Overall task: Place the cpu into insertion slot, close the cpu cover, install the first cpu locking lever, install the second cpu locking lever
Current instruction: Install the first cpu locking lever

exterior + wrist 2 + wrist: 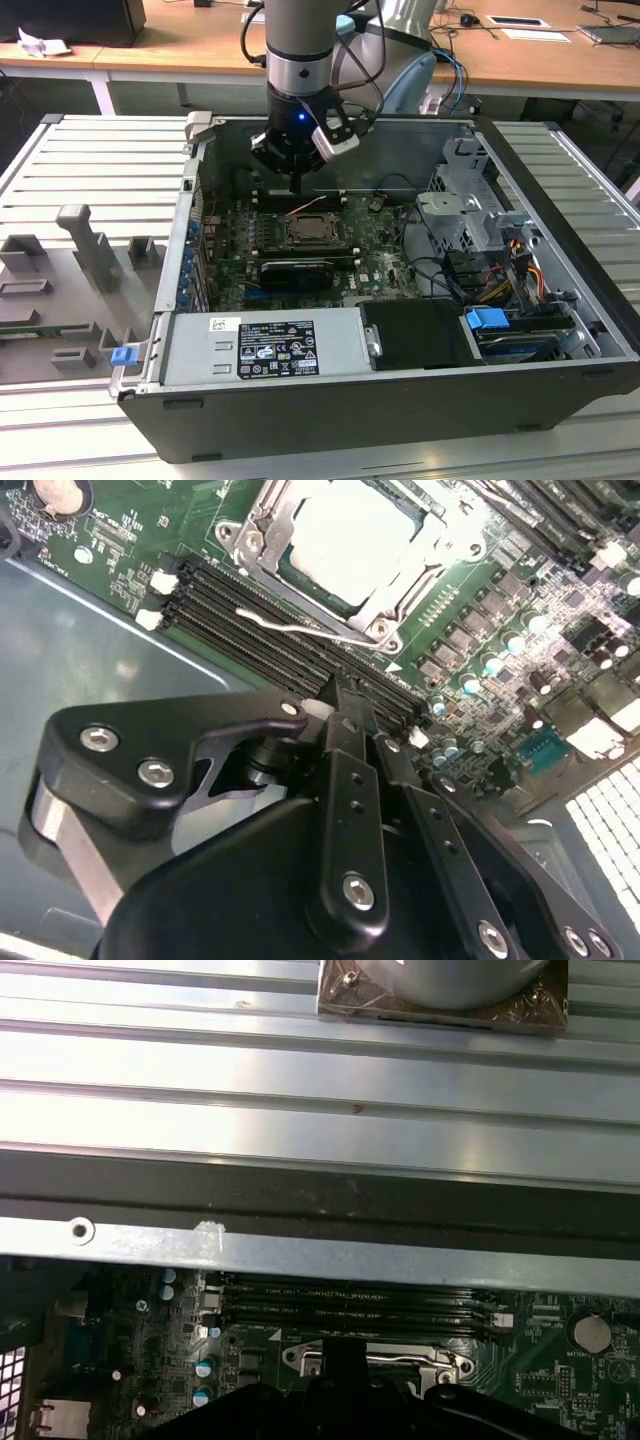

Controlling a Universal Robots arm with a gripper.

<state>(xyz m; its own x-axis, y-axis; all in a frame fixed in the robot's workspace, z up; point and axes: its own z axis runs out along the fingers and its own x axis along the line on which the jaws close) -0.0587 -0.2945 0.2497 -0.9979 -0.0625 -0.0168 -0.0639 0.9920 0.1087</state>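
The cpu [350, 530], a pale silver square, lies in its socket on the green motherboard. The dull metal cpu cover [385, 605] lies flat around it as a frame. In the exterior view the socket with the cpu cover [315, 232] sits mid-board inside the open computer case. A thin wire locking lever [300, 630] stands free beside the socket, raised off the board [308, 206]. My gripper [300, 188] hovers just behind the socket, over the memory slots. Its fingertips [345, 695] are together with nothing between them.
Black memory slots [250, 620] run beside the socket. The case's metal wall [320, 1250] is close behind the gripper. A drive cage with cables [465, 215] fills the exterior view's right, a power supply [265, 345] the front. Grey fixture blocks [90, 250] stand outside.
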